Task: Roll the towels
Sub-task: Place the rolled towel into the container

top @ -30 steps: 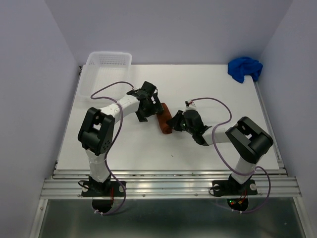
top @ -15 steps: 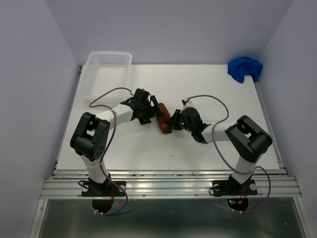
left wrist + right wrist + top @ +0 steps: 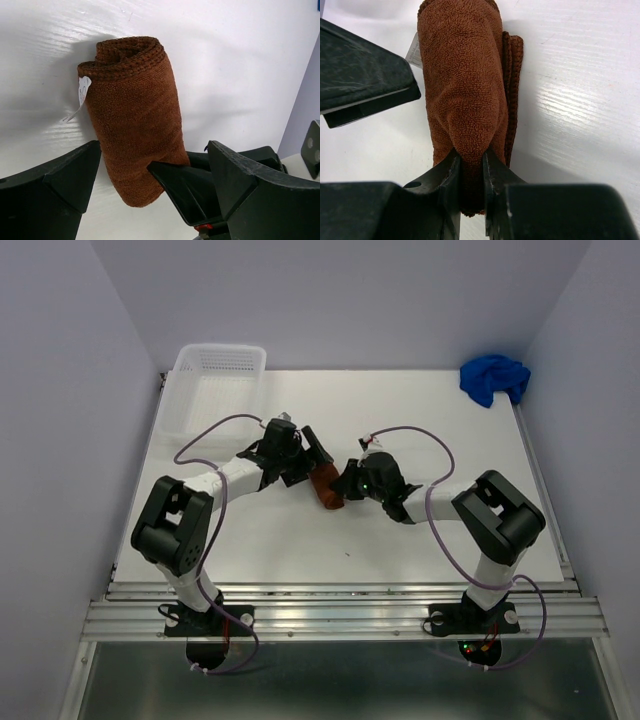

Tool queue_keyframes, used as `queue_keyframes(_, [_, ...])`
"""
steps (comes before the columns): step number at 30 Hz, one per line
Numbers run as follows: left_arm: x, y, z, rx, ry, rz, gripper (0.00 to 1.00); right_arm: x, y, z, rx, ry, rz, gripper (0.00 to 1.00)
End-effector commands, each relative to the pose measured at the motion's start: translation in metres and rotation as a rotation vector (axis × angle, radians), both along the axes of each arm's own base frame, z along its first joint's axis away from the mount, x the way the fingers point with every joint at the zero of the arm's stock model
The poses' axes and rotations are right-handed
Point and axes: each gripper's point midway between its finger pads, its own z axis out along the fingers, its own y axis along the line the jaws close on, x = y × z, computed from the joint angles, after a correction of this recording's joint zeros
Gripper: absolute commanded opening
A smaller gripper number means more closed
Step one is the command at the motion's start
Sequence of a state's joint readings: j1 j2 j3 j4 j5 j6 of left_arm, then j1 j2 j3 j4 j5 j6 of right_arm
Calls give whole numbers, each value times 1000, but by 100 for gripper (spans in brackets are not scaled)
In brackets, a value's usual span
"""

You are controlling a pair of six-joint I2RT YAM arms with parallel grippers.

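One white tag (image 3: 83, 90), illegible, on brown towel (image 3: 135, 125) in pinch of right gripper (image 3: 470, 161); left gripper (image 3: 151, 156) agape.

The rolled towel (image 3: 328, 490) lies on the surface (image 3: 270, 540) near its middle, between the two grippers. The left gripper (image 3: 318, 450) sits just behind it and to its left. The right gripper (image 3: 347, 480) is at its right side, with its fingers (image 3: 447, 185) closed on one end of the roll. The basket (image 3: 222, 357) stands in the far left corner. The bunched towel (image 3: 494, 378) lies in the far right corner, well apart from the roll.
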State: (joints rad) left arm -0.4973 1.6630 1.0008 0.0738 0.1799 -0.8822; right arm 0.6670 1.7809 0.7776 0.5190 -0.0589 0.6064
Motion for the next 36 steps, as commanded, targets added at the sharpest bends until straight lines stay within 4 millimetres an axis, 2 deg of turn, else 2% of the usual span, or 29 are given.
queue_keyframes(1, [7,-3,0,-5,-10,6,98,-26,-19,-52,-151,144,33,7])
queue_keyframes(14, [8,5,-37,61,79,41,93,-34,-18,-57,-165,155,89,8])
queue_keyframes(17, [7,6,-45,70,90,45,88,-36,-17,-56,-160,158,100,8])
queue_keyframes(22, [11,4,-62,64,110,47,69,-39,-20,-58,-157,169,106,9])
queue_keyframes(24, [11,4,-65,68,114,50,65,-42,-20,-56,-154,166,119,11])
queue_keyframes(29, [11,7,-76,86,123,61,50,-46,-19,-44,-153,122,175,17])
queue_keyframes(31, [14,8,-79,99,121,66,37,-47,-17,-39,-148,105,200,21])
queue_keyframes(33, [15,15,-88,138,135,84,10,-46,-14,-28,-138,75,223,30])
queue_keyframes(34, [12,17,-94,151,156,85,2,-46,-13,-23,-138,57,236,36])
queue_keyframes(35, [12,18,-96,159,160,66,0,-44,-10,-11,-136,27,254,46])
queue_keyframes(36, [14,17,-96,162,158,65,0,-42,-9,-4,-133,11,259,47])
